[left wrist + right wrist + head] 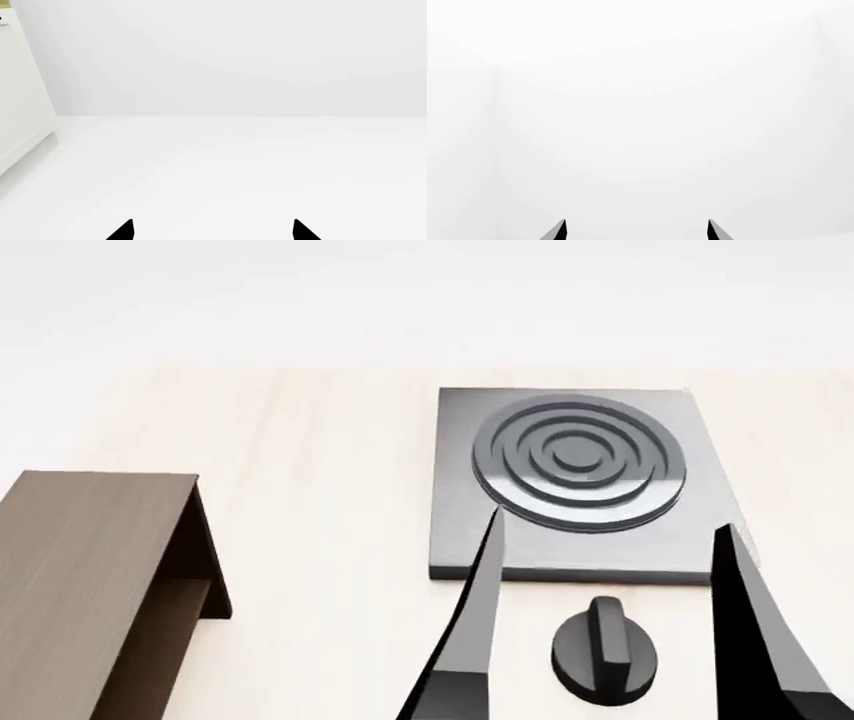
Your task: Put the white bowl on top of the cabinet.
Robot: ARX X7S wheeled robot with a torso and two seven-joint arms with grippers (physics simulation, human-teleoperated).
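the right gripper point(607, 530) is seen in the head view as two dark fingers rising from the lower edge, set wide apart with nothing between them. the left finger tip is seen at about 7 o'clock of the round burner point(579, 460), over the front edge of the grey stove plate point(461, 530); the right finger tip lies just off the plate's near right corner. between the fingers, lower down, a black round knob point(607, 650) with a raised bar is seen on the table point(320, 440), at 6 o'clock from the stove plate and apart from it. in the right wrist view only the two fingertips of the right gripper point(636, 229) are shown, apart, against a blank white field.

the left gripper point(213, 229) is shown only in its own wrist view, as two black tips spread apart and empty, over a white floor that meets a white wall; a white cupboard panel point(23, 100) stands at one edge of that view.

the cabinet point(80, 570) is placed at 9 o'clock from the right gripper in the head view, well apart from the stove plate, with its brown wood-grain top flat and bare and a darker recessed side turned toward the stove.

the white bowl is not found in any of the three views, so its place cannot be told.
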